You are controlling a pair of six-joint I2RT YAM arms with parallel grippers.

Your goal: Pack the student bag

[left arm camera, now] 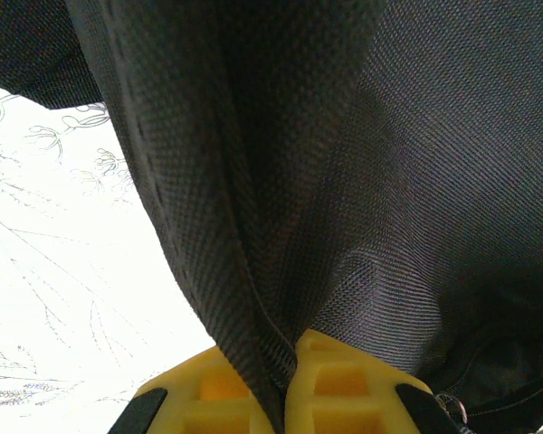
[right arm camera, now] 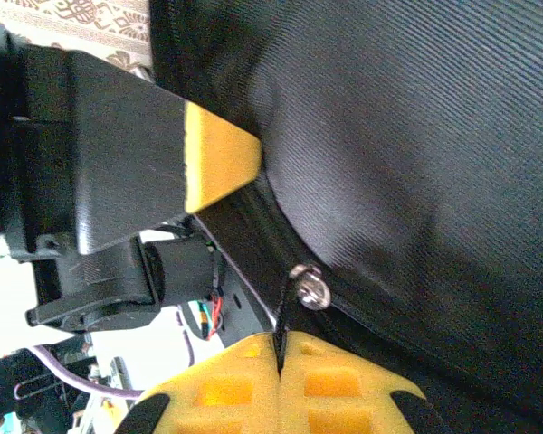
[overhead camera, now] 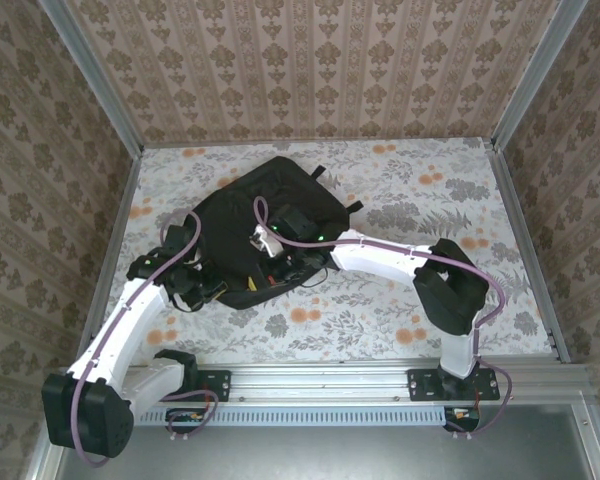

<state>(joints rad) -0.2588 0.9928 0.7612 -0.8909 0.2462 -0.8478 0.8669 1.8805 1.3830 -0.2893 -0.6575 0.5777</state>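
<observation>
The student bag [overhead camera: 270, 210], a large black fabric backpack, lies flat in the middle of the floral table. My left gripper [overhead camera: 213, 290] is at its near left edge. In the left wrist view the left gripper [left arm camera: 285, 366] is shut on a fold of the bag's black fabric [left arm camera: 344, 163], which hangs taut above the yellow pads. My right gripper [overhead camera: 282, 266] is at the bag's near edge. Up close, the right gripper [right arm camera: 279, 351] is shut on the thin black zipper pull, just below the metal slider [right arm camera: 311, 289]. One yellow finger [right arm camera: 219, 163] of the left gripper presses the bag close by.
The floral tablecloth [overhead camera: 400, 300] spreads around the bag, with open room to the right and far left. Patterned walls and aluminium posts [overhead camera: 525, 90] close in three sides. A metal rail [overhead camera: 320, 385] holding both arm bases runs along the near edge.
</observation>
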